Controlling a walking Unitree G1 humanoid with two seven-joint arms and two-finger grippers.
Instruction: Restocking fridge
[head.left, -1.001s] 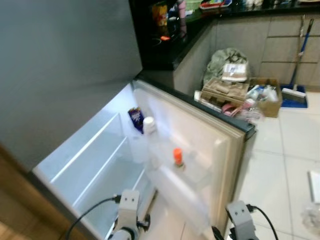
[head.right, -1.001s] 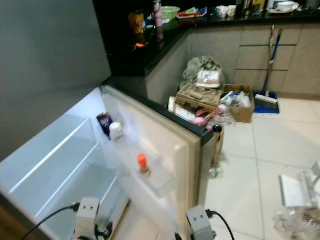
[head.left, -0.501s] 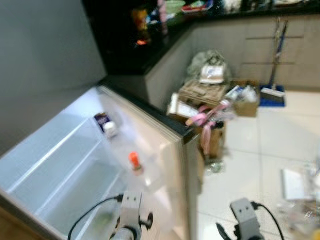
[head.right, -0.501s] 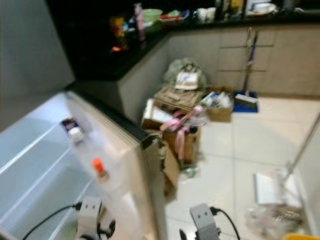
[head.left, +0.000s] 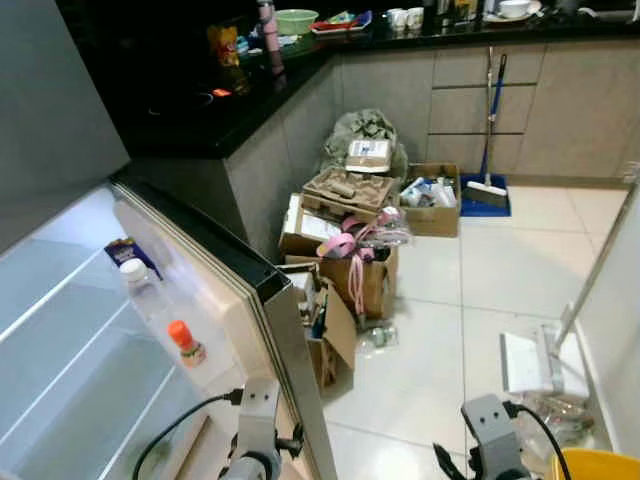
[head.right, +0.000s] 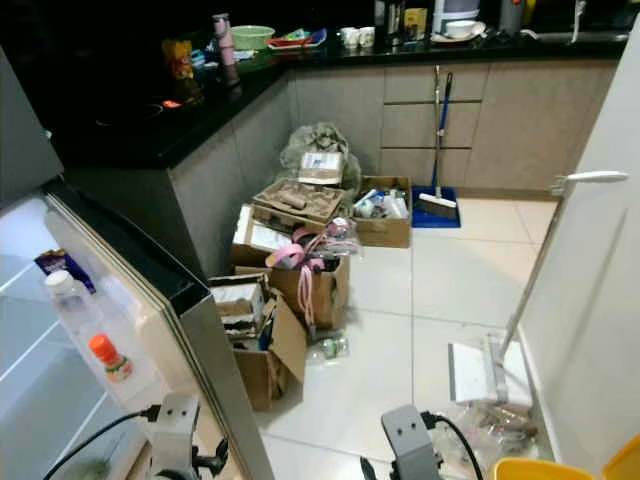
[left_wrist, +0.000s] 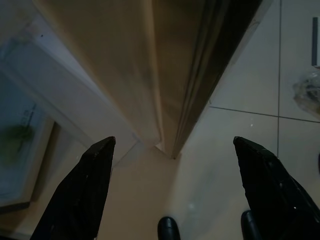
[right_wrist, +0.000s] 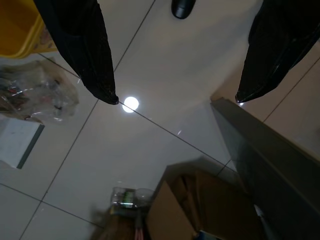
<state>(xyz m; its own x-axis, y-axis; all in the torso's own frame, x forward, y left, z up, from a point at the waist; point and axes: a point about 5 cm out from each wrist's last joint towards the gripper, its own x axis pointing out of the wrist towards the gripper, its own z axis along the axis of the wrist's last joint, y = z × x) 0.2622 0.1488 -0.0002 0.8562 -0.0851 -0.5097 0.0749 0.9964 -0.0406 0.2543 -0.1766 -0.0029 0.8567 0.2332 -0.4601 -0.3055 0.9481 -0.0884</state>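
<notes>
Left eye view: I stand at the open fridge door (head.left: 235, 285), its edge between my 2 arms. In the door rack sit a clear bottle with a white cap (head.left: 140, 285), a small bottle with an orange cap (head.left: 185, 343) and a purple carton (head.left: 122, 250). The lit fridge shelves (head.left: 60, 340) lie at my left.

My left hand (left_wrist: 172, 145) hangs low with its 2 fingers (left_wrist: 82, 187) spread wide, pinching nothing, over the door's bottom corner and the tiled floor (left_wrist: 240, 90). My right hand (right_wrist: 175, 100) is likewise spread and holds nothing, above floor tiles, a crumpled plastic bag (right_wrist: 37, 97) and a yellow bin (right_wrist: 17, 25).

Beyond the door, cardboard boxes (head.left: 340, 265) stand on the floor beside the black bench (head.left: 230, 105), with a broom (head.left: 488, 120) leaning on the cabinets.
</notes>
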